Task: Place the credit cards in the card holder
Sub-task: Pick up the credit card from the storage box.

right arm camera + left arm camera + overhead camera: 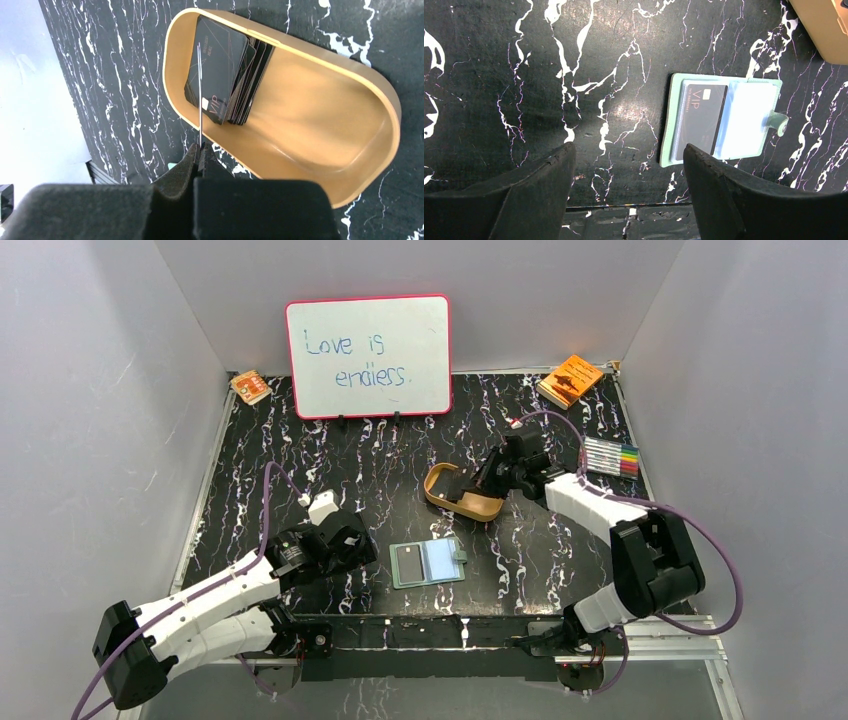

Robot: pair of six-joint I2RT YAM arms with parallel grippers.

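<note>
Beyond the open card holder, my right gripper pinches one black credit card edge-on; left of it, my left gripper has its jaws spread.

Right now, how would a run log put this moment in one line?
right gripper: shut on black card, at tray | left gripper: open, beside card holder | card holder: open, VIP card inside

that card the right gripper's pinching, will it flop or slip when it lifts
Probably stiff: the card stands straight, edge-on, out of the shut right gripper without sagging. Likely light, being so thin. If glossy like the stack in the tray, it may slip, held by one end only.
</note>
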